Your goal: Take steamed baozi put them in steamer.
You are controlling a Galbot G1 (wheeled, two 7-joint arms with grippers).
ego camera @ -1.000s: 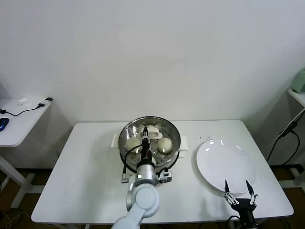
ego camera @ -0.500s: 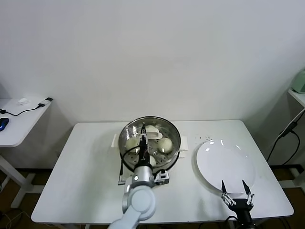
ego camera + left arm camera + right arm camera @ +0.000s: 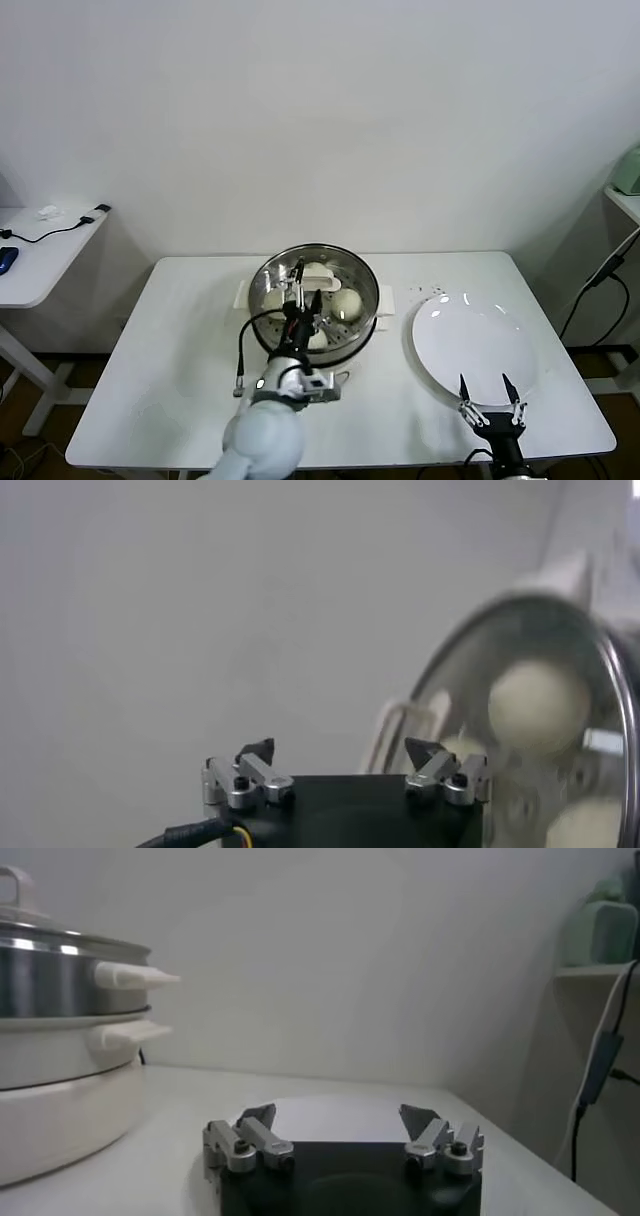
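The steamer [image 3: 262,290], a shiny steel pot on a cream-white base, stands at the middle back of the white table. Steamed baozi lie on its perforated tray: one on the right [image 3: 347,302], one on the left [image 3: 271,298], and a third [image 3: 318,340] partly hidden under my left fingers. My left gripper [image 3: 303,297] hangs open over the front half of the pot, holding nothing. In the left wrist view that gripper [image 3: 340,752] is empty, with a baozi [image 3: 538,705] beyond it inside the rim. My right gripper [image 3: 484,384] stands open at the near edge of the white plate [image 3: 470,340].
The plate is bare. Dark crumbs [image 3: 435,292] lie on the table between steamer and plate. A side table [image 3: 40,250] with cables stands far left. A cable [image 3: 600,275] and a shelf with a green object [image 3: 628,170] are at the far right.
My left gripper went from shut to open over the steamer, and its wrist drew back towards me and to the left. The right gripper drifted slightly left along the plate's near edge.
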